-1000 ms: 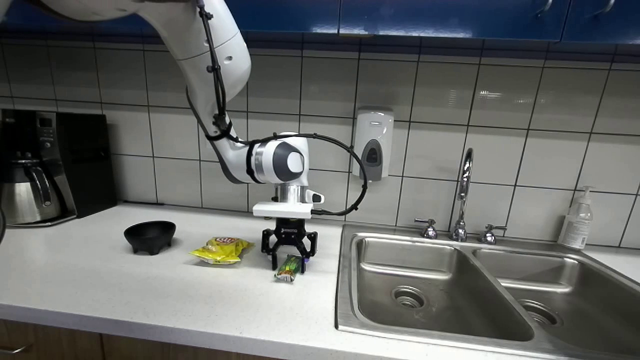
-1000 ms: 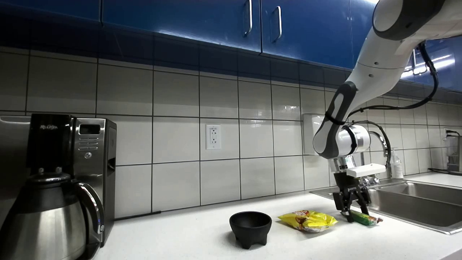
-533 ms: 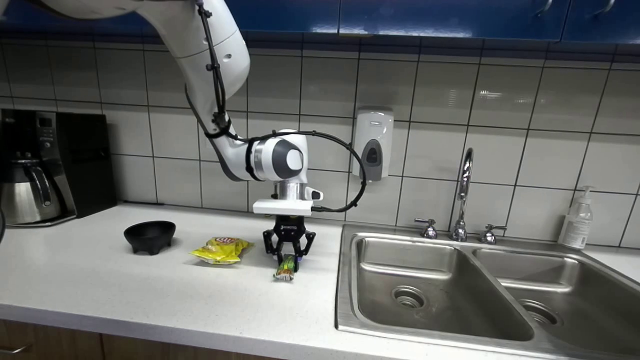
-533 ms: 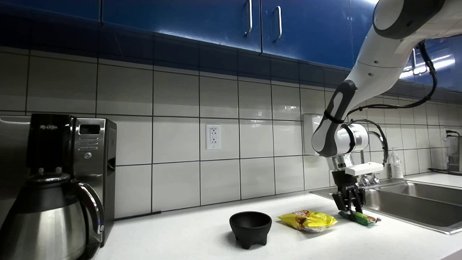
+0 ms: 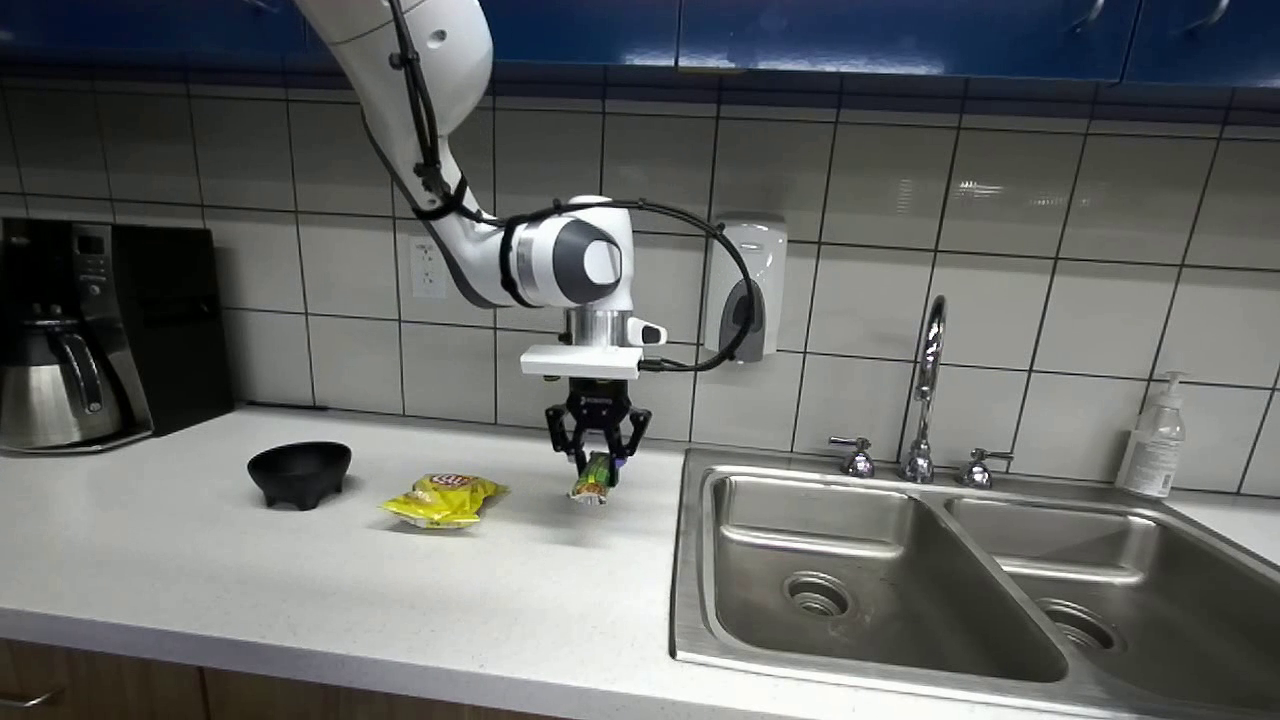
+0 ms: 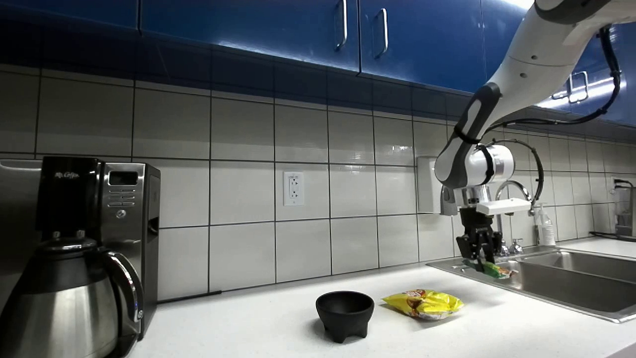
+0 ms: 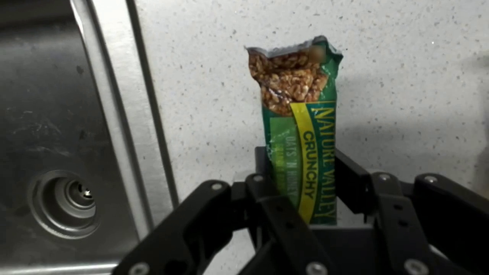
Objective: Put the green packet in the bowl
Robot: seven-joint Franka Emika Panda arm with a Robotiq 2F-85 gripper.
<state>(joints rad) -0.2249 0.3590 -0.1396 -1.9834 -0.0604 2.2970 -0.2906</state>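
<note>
Speckled counter (image 7: 202, 95); end effector (image 5: 597, 470) pinches slim green packet (image 7: 300, 110) aloft

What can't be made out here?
Lower end of the packet: behind the gripper, wrist view.
Floor of the bowl: behind its near wall, both exterior views.
Print on the pump bottle: too small, in an exterior view.
Rest of the arm: past the top edge, in an exterior view.

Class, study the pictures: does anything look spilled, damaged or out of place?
Nothing stands out. The bowl stands upright on its short legs; the yellow packet lies crinkled, with no tear visible; no spill shows on the counter. The green packet hangs above the counter because the gripper holds it, and looks intact where visible.
</note>
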